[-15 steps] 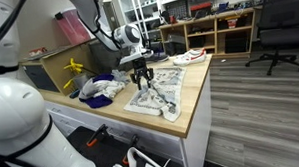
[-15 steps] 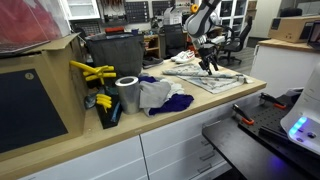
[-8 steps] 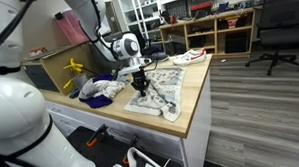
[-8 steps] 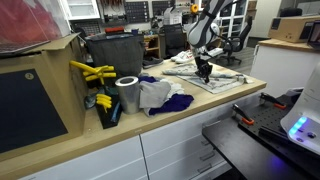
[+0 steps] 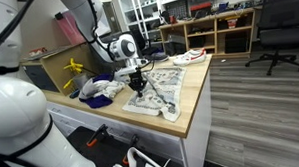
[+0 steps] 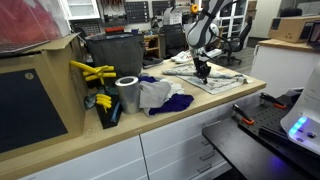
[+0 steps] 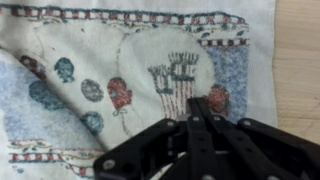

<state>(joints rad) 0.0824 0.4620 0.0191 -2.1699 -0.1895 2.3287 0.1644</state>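
Wood-topped bench [image 5: 195, 100] in a workshop carries one printed towel [image 5: 162, 88], partly folded, with one heap of blue and white rags [image 5: 102, 88] at its 9 o'clock. One gripper [image 5: 138, 86] stands on the towel, jaws closed together; whether fabric is pinched between them cannot be told. Two office chairs stand on grey plank floor [image 5: 260, 110]. Only the wrist view shows the towel's mitten print [image 7: 120, 93], the gripper entering from 6 o'clock. Only an exterior view shows one silver roll [image 6: 127, 92].
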